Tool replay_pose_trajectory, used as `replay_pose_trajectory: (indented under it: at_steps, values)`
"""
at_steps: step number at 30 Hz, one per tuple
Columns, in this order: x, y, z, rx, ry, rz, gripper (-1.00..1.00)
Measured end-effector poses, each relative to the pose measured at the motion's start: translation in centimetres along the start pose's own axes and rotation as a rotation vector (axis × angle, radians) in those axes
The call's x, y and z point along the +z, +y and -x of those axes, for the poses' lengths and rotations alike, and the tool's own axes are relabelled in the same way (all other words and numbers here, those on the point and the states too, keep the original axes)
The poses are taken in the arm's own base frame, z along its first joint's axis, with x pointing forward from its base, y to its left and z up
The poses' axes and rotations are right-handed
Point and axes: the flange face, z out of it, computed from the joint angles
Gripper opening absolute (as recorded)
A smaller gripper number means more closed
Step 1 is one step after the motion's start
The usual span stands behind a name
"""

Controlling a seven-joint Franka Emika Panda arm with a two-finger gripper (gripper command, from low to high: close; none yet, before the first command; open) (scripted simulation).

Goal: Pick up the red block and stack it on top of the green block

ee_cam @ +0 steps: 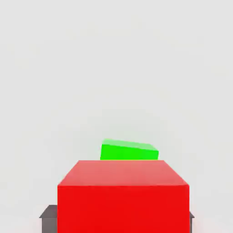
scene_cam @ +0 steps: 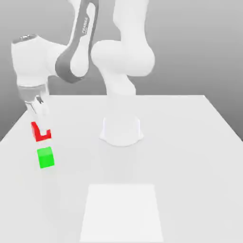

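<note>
Green block (scene_cam: 46, 158) on table (scene_cam: 185, 166), below and nearer the camera than red block (scene_cam: 43, 136), clamped aloft in gripper (scene_cam: 42, 130); risk: angular mismatch between blocks, if uncorrected, could leave the stack skewed or toppling; hand points down, arm (scene_cam: 124, 57) reaching to the exterior view's left

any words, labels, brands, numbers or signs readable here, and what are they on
"FRANKA", small and sideways, apparently, on the dark band of the robot arm; the letters are blurred, so this reading is tentative.
No text can be made out on the red block or the green block.
</note>
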Motion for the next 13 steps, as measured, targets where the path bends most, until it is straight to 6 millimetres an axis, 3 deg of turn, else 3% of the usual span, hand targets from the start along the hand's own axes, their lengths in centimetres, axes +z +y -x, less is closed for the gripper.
replay_pose_trajectory:
  at_steps: [12, 13]
  values:
    - [5.5, 0.3, -0.3, 0.008, 0.009, 0.002, -1.00]
    - [5.8, 0.3, -0.2, 0.005, 0.013, 0.005, 1.00]
